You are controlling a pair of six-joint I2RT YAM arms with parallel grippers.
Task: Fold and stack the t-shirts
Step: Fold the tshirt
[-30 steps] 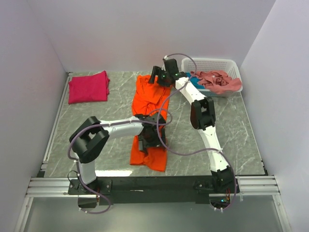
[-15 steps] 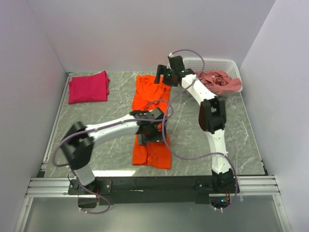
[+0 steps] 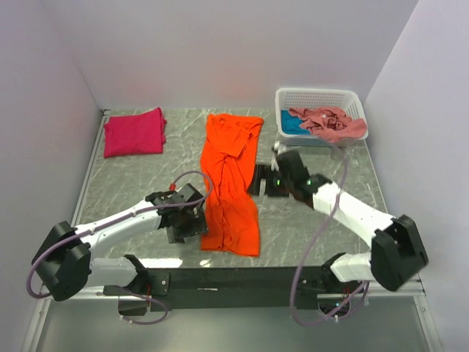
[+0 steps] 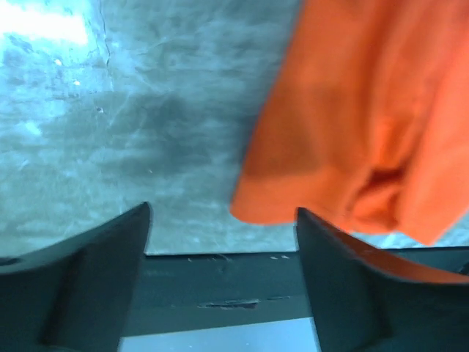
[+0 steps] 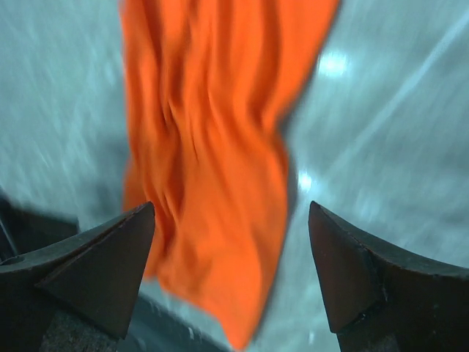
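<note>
Top external: orange t-shirt [image 3: 231, 183] between left fingers [image 3: 192, 220] and right fingers [image 3: 258, 180].

readable text: you've got none in any view
orange t-shirt [image 3: 231, 183]: plain, no print
basket [image 3: 322, 93]: no label you can read

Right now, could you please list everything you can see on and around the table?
orange t-shirt: one, bright orange, spread lengthwise at the table's middle
magenta t-shirt: one, magenta-red, folded, far left corner
basket: one, white lattice plastic, far right corner
salmon-pink t-shirt: one, dusty pink, crumpled in the basket
teal t-shirt: one, teal-blue, left side of the basket
table: one, grey-green marbled
left gripper: one, black, open and empty, beside the orange t-shirt's near left corner
right gripper: one, black, open and empty, right of the orange t-shirt's middle
</note>
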